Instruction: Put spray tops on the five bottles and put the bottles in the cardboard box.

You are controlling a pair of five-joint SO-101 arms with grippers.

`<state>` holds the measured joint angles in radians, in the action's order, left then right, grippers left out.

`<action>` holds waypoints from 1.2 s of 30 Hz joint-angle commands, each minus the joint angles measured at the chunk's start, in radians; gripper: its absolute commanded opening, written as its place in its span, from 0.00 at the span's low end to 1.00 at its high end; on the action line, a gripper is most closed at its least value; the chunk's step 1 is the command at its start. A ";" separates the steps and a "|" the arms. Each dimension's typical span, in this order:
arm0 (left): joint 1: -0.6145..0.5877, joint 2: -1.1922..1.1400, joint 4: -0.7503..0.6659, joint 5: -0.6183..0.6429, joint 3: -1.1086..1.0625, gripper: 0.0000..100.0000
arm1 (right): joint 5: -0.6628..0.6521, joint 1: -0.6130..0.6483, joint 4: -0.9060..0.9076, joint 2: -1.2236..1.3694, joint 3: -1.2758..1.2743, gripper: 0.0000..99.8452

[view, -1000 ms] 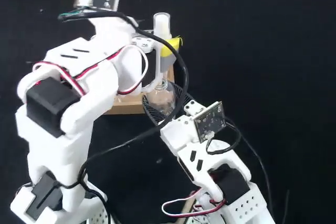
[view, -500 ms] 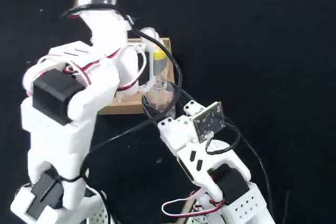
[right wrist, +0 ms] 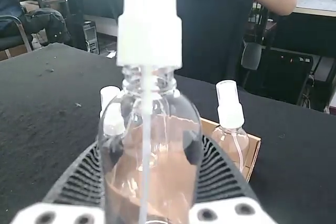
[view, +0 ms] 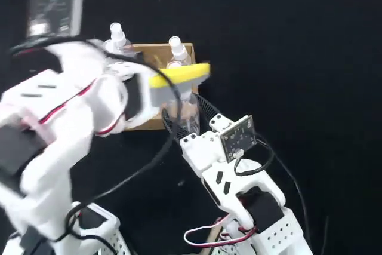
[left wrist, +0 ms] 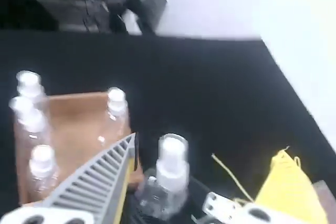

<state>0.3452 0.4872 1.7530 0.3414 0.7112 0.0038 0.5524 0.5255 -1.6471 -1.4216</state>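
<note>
A clear bottle with a white spray top stands upright in my right gripper, whose black ribbed jaws are shut on its body. From above, this bottle sits just in front of the cardboard box. My left gripper hangs open above it, its grey ribbed finger and its yellow-taped finger far apart and clear of the spray top. Several capped bottles stand in the box.
The black tabletop stretches to the right of the box. The left arm's white body looms over the left side of the table. Cables loop between the two arms. Chairs and desks stand in the room behind.
The left gripper pressed the spray top down onto the held bottle, then let go and opened. The right arm kept still with the bottle.
</note>
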 commanded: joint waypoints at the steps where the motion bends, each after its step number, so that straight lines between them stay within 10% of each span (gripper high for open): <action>1: -0.205 0.069 0.006 -0.025 -0.004 0.29 | -0.002 -0.029 -0.028 -0.024 0.013 0.01; 11: -0.903 0.072 -0.066 -0.408 -0.539 0.29 | 0.003 -0.431 -0.008 -0.012 0.114 0.01; 24: -0.906 0.422 -0.901 -0.321 -1.627 0.29 | -0.038 -0.652 0.190 0.305 0.521 0.01; 36: -0.834 0.436 -1.171 -0.152 -1.943 0.29 | -0.044 -0.918 -0.552 0.722 0.306 0.01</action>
<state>-0.5340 0.8953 0.6406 0.1711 -1.2160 -0.0299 -0.3053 0.1895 -1.0226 -1.1086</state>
